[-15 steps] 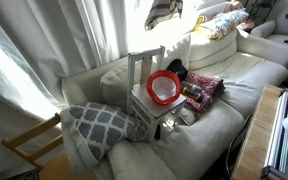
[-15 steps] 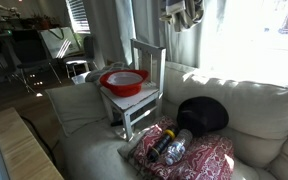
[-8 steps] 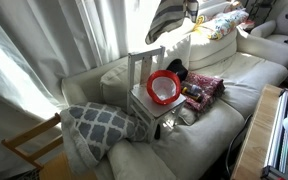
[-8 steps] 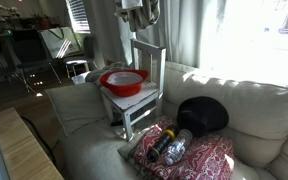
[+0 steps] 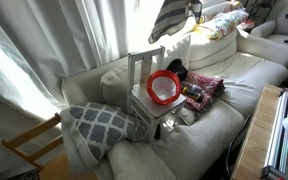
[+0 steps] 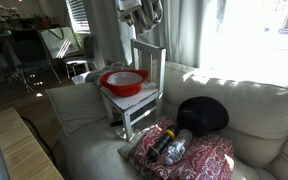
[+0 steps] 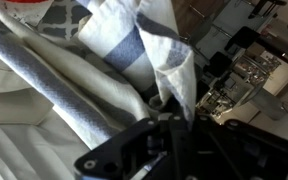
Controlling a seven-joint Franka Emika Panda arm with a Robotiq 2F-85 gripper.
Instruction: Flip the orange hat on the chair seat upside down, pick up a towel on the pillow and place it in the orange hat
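Observation:
The orange hat (image 5: 164,88) lies upside down on the white chair seat (image 5: 144,108), its pale inside facing up; it also shows in an exterior view (image 6: 123,80). My gripper (image 7: 167,112) is shut on the grey striped towel (image 7: 134,48). The towel hangs from it high in the air, above and behind the chair back, in both exterior views (image 5: 170,20) (image 6: 145,12). The cream-white pillow (image 5: 213,50) rests at the sofa's far end. A sliver of the hat (image 7: 24,3) shows at the wrist view's top edge.
A grey-and-white lattice pillow (image 5: 99,125) lies beside the chair. A red-pink patterned cushion (image 6: 189,152) with a bottle and a black object (image 6: 203,114) sit on the sofa. A light-wood chair (image 5: 29,145) and a wooden table (image 6: 19,150) stand nearby.
The gripper has carried the hanging towel sideways from over the sofa to above the chair back. The hat and chair have not moved.

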